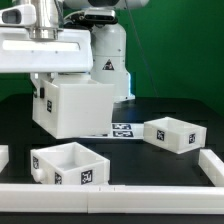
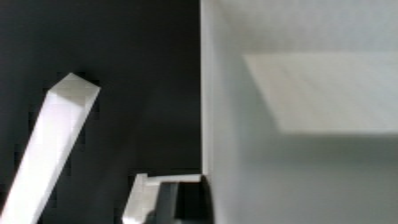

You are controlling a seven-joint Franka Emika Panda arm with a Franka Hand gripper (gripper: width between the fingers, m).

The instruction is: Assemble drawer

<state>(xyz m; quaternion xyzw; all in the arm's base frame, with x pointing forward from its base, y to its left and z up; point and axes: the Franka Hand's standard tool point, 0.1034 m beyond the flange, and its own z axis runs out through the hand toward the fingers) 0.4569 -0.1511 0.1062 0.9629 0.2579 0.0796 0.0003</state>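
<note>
You'll find the housing [image 1: 78, 108] of the drawer held upright above the dark table [image 1: 150, 172], towards the exterior view's left and directly under the arm. One vertical corner faces the camera. Its long side runs off to the exterior view's right and back, and its short, tagged side faces left.

The two trays are apart from it, both with the open top up. The front tray [image 1: 68, 166] is near the rail [image 1: 130, 190]. The right tray [image 1: 175, 133] is well out to the exterior view's right. The marker board [image 1: 125, 130] pokes out from behind the housing's right end, between the housing and the right tray.

The gripper [image 1: 45, 79] sits right on the housing's top edge at the short left end. From outside, the fingers show below the wide hand body, closed on the housing wall, so the gap reads as about the wall's thickness.

In the wrist view, one finger [image 2: 166, 186] lies flat against the outer face of the housing wall [image 2: 294, 170]. The other finger doesn't show. The jaws are pinching that wall, not only touching it.

Only the wrist view gives you a shaded panel on the housing and a slanted white strip [image 2: 63, 150] on the dark table. Only the exterior view gives you the trays, the marker board and the way the housing is turned.
</note>
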